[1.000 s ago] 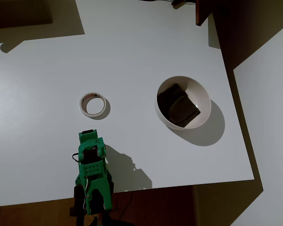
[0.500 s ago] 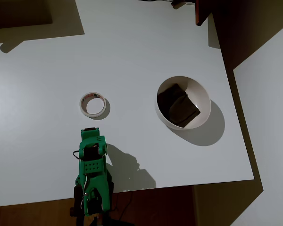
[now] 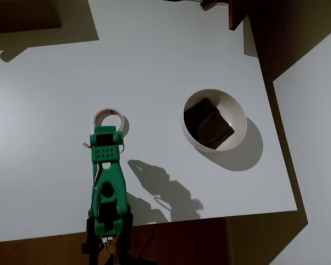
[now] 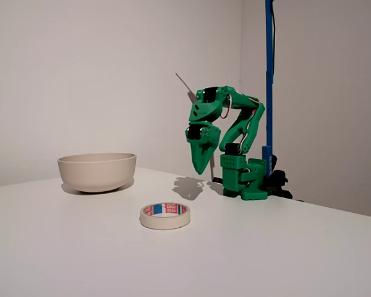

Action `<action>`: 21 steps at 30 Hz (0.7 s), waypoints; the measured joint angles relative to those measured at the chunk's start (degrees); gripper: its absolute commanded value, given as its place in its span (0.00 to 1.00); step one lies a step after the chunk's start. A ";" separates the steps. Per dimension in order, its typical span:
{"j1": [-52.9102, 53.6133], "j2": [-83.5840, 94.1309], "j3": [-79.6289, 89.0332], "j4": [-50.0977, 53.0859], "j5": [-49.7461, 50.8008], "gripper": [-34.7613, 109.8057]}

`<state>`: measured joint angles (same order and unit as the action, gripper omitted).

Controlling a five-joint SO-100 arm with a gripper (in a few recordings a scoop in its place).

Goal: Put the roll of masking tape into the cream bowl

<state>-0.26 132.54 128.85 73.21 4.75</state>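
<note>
While gripper (image 4: pixel 200 168) hovers, seemingly closed, above tape (image 4: pixel 165 216)

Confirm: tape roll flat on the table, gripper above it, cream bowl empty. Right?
Not quite: the cream bowl is not empty. The overhead view shows a dark brown block lying inside it. The rest holds: the roll of masking tape lies flat on the table, and the gripper hangs above it.

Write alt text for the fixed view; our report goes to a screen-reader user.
A green robot arm reaches out over a white table, its pointed gripper aimed down and hanging above the surface, behind a roll of masking tape lying flat. A cream bowl stands on the left of the picture, well apart from the tape.
</note>
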 measured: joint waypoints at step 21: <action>0.35 -22.15 -5.89 -9.58 1.32 0.37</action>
<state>0.09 110.39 122.96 63.63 6.06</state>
